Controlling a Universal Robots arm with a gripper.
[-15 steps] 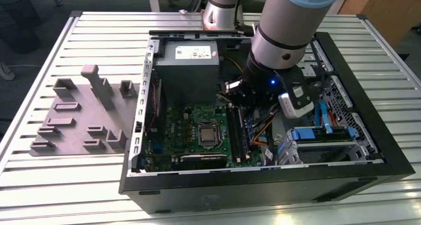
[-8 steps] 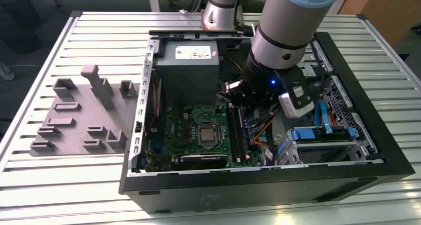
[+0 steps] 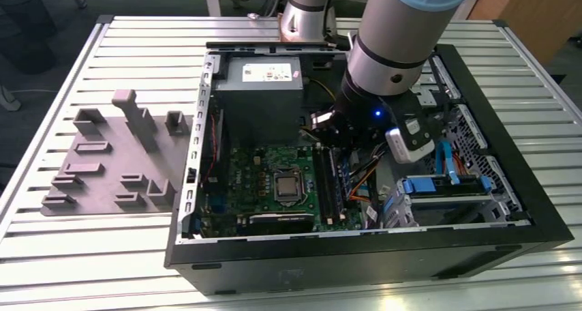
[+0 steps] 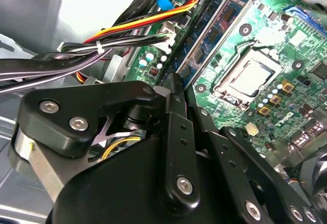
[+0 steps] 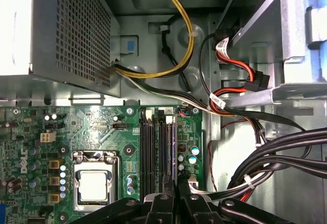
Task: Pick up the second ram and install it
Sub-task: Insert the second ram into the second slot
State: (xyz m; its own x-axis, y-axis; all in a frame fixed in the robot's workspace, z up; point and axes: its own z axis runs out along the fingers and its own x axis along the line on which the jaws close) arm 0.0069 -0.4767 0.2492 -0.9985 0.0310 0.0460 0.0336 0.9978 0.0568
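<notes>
Hung low inside the open black computer case (image 3: 509, 188), black claw (image 5: 172, 196) directly above the long black memory slots (image 5: 153, 152) of the green motherboard (image 3: 264, 181). Pinched the thin blue-green second ram (image 5: 172, 155) edge-on between closed fingers, long axis 12-to-6 along the slots, just beside the processor socket (image 5: 94, 183).
</notes>
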